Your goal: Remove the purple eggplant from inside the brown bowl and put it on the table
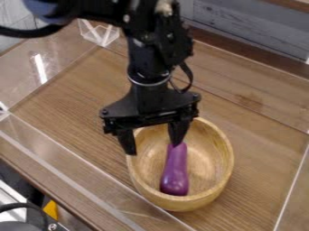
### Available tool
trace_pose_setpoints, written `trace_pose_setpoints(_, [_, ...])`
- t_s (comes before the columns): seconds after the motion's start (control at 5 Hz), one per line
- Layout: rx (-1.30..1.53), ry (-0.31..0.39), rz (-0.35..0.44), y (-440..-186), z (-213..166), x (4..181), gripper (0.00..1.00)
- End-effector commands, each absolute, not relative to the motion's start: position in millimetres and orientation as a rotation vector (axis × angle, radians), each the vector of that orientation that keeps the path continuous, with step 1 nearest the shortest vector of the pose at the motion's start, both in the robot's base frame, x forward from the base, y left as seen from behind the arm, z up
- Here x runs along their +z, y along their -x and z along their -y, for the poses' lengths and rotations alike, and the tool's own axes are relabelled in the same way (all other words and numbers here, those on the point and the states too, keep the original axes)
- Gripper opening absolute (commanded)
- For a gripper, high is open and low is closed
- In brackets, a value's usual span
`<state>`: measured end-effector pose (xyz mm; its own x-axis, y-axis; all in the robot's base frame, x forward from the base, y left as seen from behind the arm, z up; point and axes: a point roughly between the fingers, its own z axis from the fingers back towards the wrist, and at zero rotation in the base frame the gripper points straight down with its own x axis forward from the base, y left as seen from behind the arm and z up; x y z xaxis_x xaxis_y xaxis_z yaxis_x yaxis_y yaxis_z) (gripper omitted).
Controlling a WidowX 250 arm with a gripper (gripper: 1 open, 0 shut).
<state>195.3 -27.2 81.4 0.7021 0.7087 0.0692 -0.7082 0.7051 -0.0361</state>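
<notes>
The purple eggplant [175, 170] lies lengthwise inside the brown bowl [221, 162], its stem end pointing toward the back. The bowl rests on the table [72, 108] at the front right. My gripper [152, 139] points straight down over the bowl's back left part and is open wide. One finger [179, 131] reaches down inside the bowl just above the eggplant's stem end. The other finger [128, 144] hangs at the bowl's left rim. Nothing is held between them.
Clear acrylic walls [49, 167] border the tabletop on the left and front. Bare wood lies to the left of and behind the bowl. The dark arm [151, 45] rises above the gripper toward the back.
</notes>
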Motion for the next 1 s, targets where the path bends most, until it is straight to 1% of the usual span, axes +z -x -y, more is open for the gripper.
trace_pose_setpoints(0.0, [0.779,0.025,0.087,-201,33,78.9,1.0])
trace_pose_setpoints(0.4, [0.76,0.049,0.069,-206,43,65.4,1.0])
trace_pose_setpoints(0.8, [0.745,0.075,0.068,-211,50,51.3,1.0])
